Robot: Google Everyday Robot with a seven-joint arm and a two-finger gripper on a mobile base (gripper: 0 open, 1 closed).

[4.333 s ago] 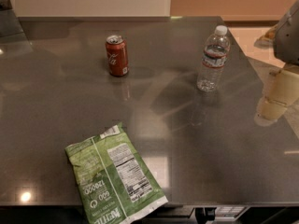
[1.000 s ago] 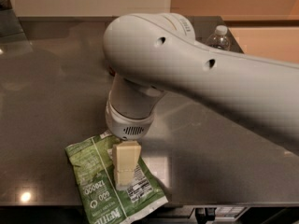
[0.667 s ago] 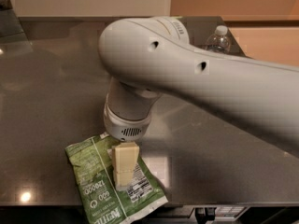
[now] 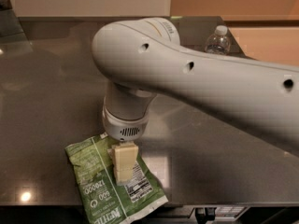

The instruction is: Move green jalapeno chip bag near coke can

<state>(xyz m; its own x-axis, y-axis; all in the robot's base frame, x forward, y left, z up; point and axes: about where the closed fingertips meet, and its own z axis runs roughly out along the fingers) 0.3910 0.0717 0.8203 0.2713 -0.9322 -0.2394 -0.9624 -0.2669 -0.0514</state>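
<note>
The green jalapeno chip bag (image 4: 96, 188) lies flat at the table's front edge, left of centre, with its white nutrition panel facing up. My gripper (image 4: 124, 168) points straight down onto the middle of the bag and covers part of the white panel. The big white arm (image 4: 196, 85) reaches in from the right across the middle of the view. The coke can is hidden behind the arm.
A clear plastic water bottle (image 4: 217, 40) stands at the back right, only its top showing above the arm. The dark glossy table (image 4: 42, 101) stretches left and back. Its front edge runs under the near end of the bag, which sticks out over it.
The arm has swung in from the right edge to above the bag and now hides the can. In the last second it shifted slightly left and down. The bag has not moved.
</note>
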